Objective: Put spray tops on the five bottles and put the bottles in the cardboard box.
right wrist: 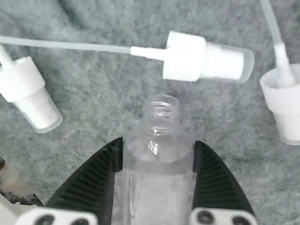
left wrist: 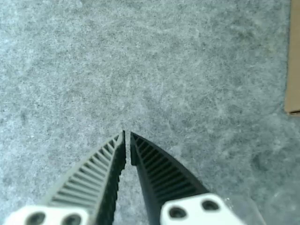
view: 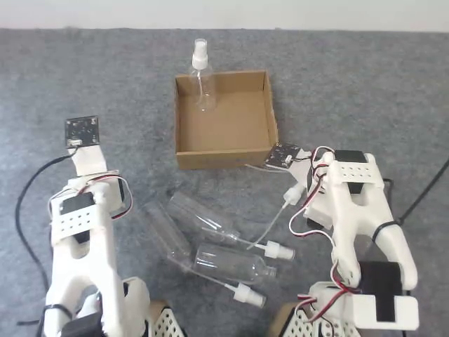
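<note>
My right gripper (right wrist: 158, 142) is shut on a clear bottle (right wrist: 160, 140) whose open neck has no top. Three loose white spray tops lie on the carpet around that neck: one (right wrist: 204, 56) just beyond it with its tube lying sideways, and one on either side (right wrist: 29, 99) (right wrist: 283, 105). A capped bottle (view: 201, 70) leans at the back wall of the cardboard box (view: 224, 158). Three uncapped bottles (view: 231, 263) (view: 200, 216) (view: 163, 228) lie in front of the box. My left gripper (left wrist: 127, 135) is shut and empty over bare carpet left of the box.
Spray tops with long tubes (view: 277, 249) (view: 249, 295) (view: 293, 193) lie among the bottles between the two arms. The box edge (left wrist: 293, 70) is off to the side of the left gripper. Grey carpet covers the table.
</note>
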`<control>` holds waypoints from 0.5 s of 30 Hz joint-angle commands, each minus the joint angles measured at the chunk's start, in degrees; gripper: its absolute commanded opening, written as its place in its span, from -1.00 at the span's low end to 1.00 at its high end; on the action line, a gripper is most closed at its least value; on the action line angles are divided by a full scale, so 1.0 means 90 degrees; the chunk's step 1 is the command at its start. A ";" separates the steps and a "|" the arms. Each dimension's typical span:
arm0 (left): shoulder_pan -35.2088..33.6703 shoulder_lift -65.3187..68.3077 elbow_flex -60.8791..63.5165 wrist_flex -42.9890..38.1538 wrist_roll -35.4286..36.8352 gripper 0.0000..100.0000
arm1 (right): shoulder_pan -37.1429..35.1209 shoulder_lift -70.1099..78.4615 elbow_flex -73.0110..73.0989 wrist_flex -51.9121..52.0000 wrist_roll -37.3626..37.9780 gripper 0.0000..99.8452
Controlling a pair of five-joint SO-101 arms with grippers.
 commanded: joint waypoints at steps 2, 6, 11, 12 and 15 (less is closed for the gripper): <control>-0.0029 -0.0254 -0.0054 -0.0147 -0.0059 -0.97 | 0.0054 -0.0122 -0.0215 0.0503 -0.0107 -0.79; -0.0029 -0.0254 -0.0054 -0.0147 -0.0059 -0.97 | 0.0093 -0.0122 -0.0713 0.1284 -0.0244 -0.79; -0.0029 -0.0254 -0.0054 -0.0147 -0.0059 -0.97 | 0.0054 -0.0142 -0.1436 0.2193 -0.1084 -0.79; -0.0029 -0.0254 -0.0054 -0.0137 -0.0059 -0.97 | 0.0044 -0.0190 -0.1563 0.2369 -0.1201 -0.79; -0.0029 -0.0264 -0.0054 -0.0137 -0.0059 -0.97 | 0.0044 -0.0601 -0.1778 0.2672 -0.1514 -0.79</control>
